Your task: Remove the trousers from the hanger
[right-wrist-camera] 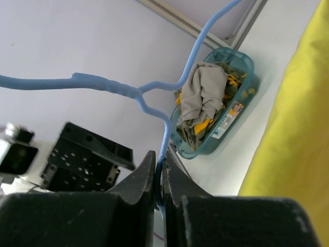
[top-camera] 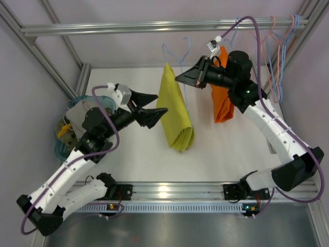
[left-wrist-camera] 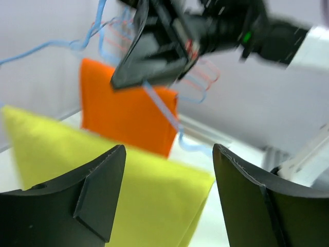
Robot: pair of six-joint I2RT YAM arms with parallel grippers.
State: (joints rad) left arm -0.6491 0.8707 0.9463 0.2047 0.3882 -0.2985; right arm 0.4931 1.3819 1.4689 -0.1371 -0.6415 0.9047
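I take the yellow trousers (top-camera: 175,113) as my reference: they hang mid-scene in one long folded panel, and their lower end reaches the white table (top-camera: 221,154) beneath them. Whether that end rests on the table I cannot tell. The orange trousers (top-camera: 222,103) hang to the right of them and a little farther back, with a clear gap between the two; in the left wrist view the orange cloth (left-wrist-camera: 123,116) shows behind the yellow (left-wrist-camera: 149,200).

Well to the left of the yellow trousers, at the table's edge, sits a teal basket (top-camera: 59,149), which the right wrist view shows (right-wrist-camera: 241,62) holding crumpled grey and yellow cloths (right-wrist-camera: 203,95).

The blue hanger (right-wrist-camera: 103,83) rises from the top of the yellow trousers, and its thin wire (left-wrist-camera: 164,110) runs down toward their upper edge.

My right gripper (top-camera: 178,78) is just above the trousers' top right corner. Its fingers (right-wrist-camera: 139,177) are pressed together with the hanger wire pinched between them.

My left gripper (top-camera: 161,103) is just left of the trousers at about mid-height. Its fingers (left-wrist-camera: 97,190) are spread wide, nothing is between them, and the yellow cloth is in view beyond the gap.
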